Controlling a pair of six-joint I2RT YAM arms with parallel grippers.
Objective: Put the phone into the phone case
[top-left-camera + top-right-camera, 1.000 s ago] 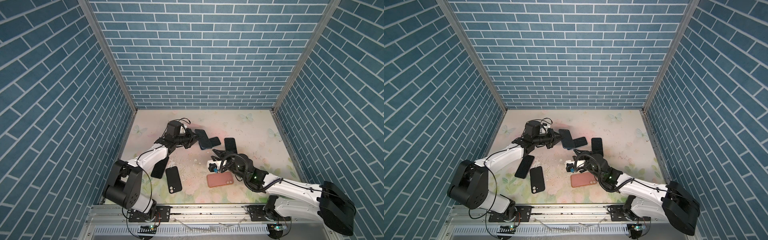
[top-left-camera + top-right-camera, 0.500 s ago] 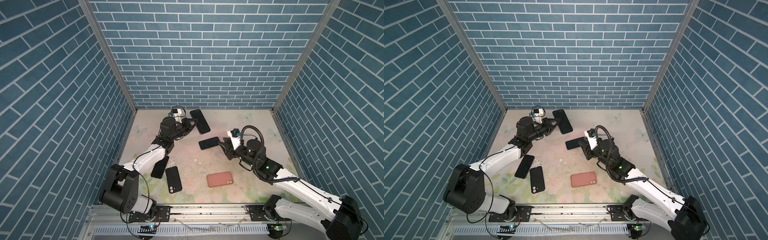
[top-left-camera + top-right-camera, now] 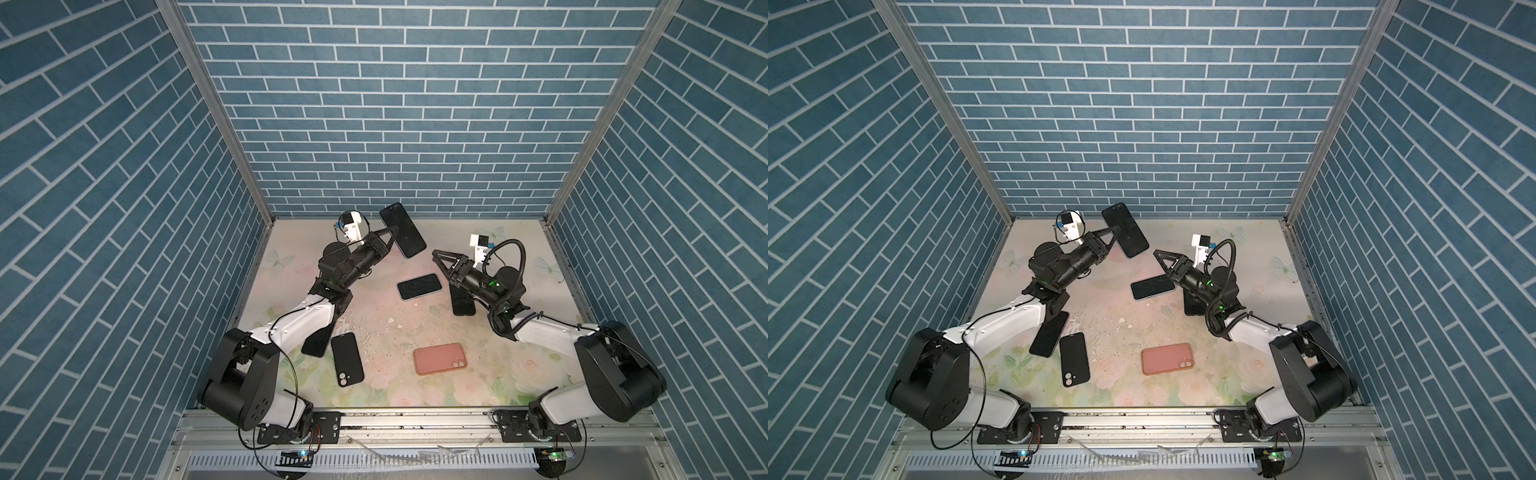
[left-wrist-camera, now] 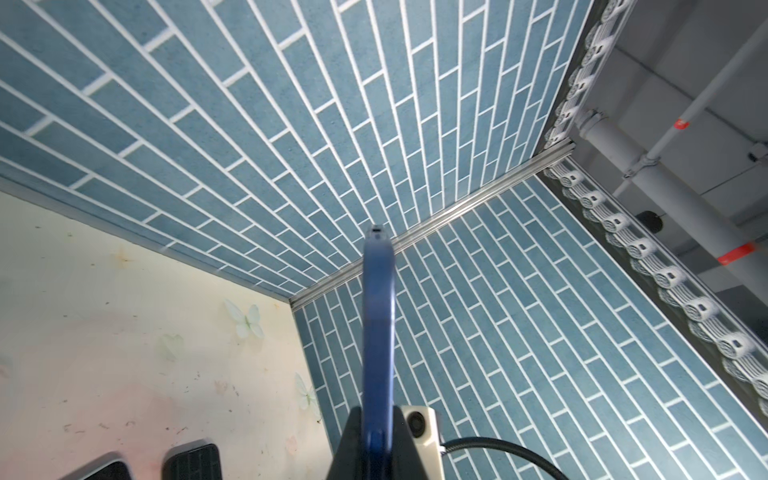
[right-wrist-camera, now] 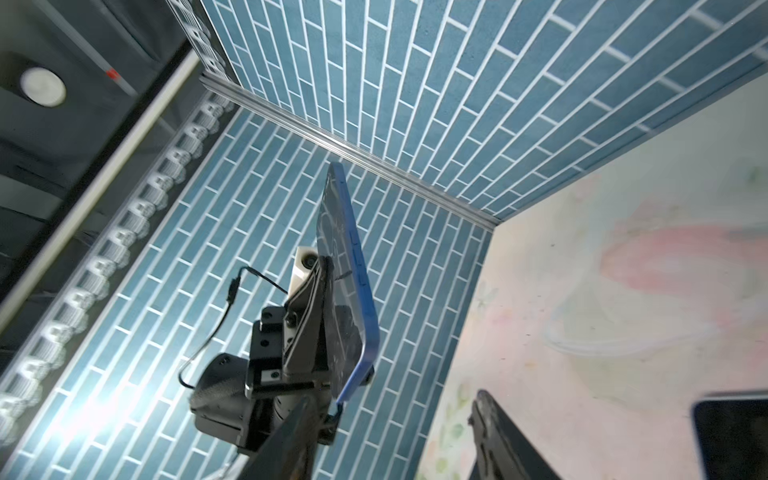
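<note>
While clamped shut on one long side of blue phone, held it aloft at upper centre with left gripper. Found right gripper parted, empty. Judged stiff, slick, breakable; best pinched across long edges, behind pink phone case at lower centre.

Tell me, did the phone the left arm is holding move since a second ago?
Yes. The phone in the left gripper went up and away from the pink case, toward the back wall.

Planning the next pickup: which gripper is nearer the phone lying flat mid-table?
Right. The right gripper hangs open close beside the flat phone; the left gripper is farther back, clamped on the raised blue phone.
</note>
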